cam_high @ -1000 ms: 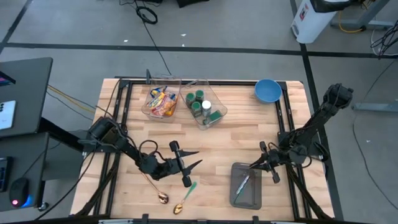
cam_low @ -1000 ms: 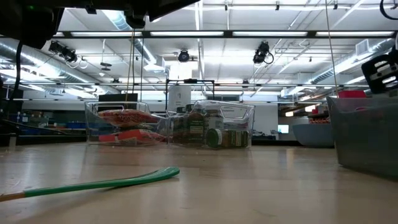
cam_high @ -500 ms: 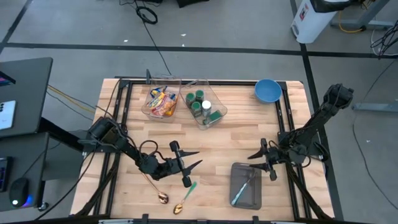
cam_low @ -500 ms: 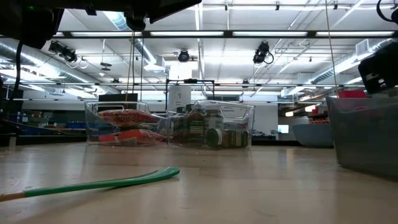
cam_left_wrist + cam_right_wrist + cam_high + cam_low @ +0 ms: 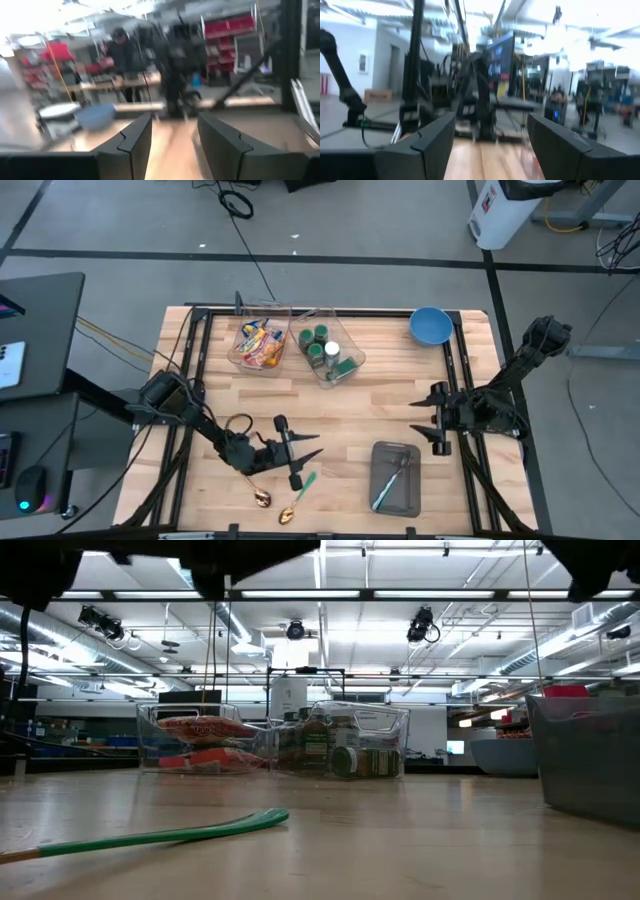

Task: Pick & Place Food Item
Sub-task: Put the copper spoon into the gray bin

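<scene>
Colourful snack packets [image 5: 258, 343] lie in a clear bin [image 5: 240, 358] at the far left of the table. Beside it, a second clear bin [image 5: 352, 364] holds green-lidded jars [image 5: 322, 340]. A grey bin [image 5: 408, 498] near the front edge holds a green-handled utensil [image 5: 386, 484]. My left gripper [image 5: 312, 445] hovers open over the table's near left, pointing right, with nothing between its fingers [image 5: 135, 145]. My right gripper [image 5: 415, 420] hangs open just beyond the grey bin's far edge, pointing left, also with nothing between its fingers.
A green-handled spoon [image 5: 300, 496] and a gold spoon [image 5: 247, 477] lie on the wood near the front edge, below my left gripper. A blue bowl [image 5: 430, 325] sits at the far right corner. Black rails [image 5: 196, 370] run along the table's sides.
My right gripper has opened and let go of the green-handled utensil, which now lies inside the grey bin. The gripper has then risen, tipped its fingers upward and drawn back a little toward the far right.
</scene>
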Tool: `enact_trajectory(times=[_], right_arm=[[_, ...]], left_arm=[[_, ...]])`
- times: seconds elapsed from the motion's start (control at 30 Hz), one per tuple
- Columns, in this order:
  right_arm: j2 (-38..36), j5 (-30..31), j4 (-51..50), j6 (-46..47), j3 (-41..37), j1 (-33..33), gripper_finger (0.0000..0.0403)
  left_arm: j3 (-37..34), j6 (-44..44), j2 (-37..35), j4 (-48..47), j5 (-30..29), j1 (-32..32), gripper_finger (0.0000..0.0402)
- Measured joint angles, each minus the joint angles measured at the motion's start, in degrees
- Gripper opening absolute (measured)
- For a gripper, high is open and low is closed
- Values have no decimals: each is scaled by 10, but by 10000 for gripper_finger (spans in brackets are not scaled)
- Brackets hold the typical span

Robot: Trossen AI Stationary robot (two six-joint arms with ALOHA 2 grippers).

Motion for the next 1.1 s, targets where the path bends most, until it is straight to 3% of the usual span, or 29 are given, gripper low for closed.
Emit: enact_trajectory(times=[0.17, 0.3, 0.5, 0.7, 0.8, 0.9, 1.1], right_arm=[[0, -49, 27, -37, 0, -27, 255], [0, -51, 20, -37, -1, -41, 254], [1, -52, 13, -37, -1, -45, 254], [1, -49, 12, -34, -1, -45, 254], [1, -45, 12, -31, -1, -45, 254], [1, -41, 7, -27, -1, -45, 254], [1, -23, -15, -3, -1, -45, 254]], left_arm=[[0, -160, -2, -179, -1, -26, 167], [-1, -257, -15, -324, 52, -57, 167], [0, -374, -106, -562, 127, -104, 167], [40, -471, -173, -829, 243, -132, 169], [81, -471, -172, -963, 311, -131, 180], [123, -422, -162, -1065, 335, -130, 194], [184, -354, -149, -1179, 374, -126, 208]])
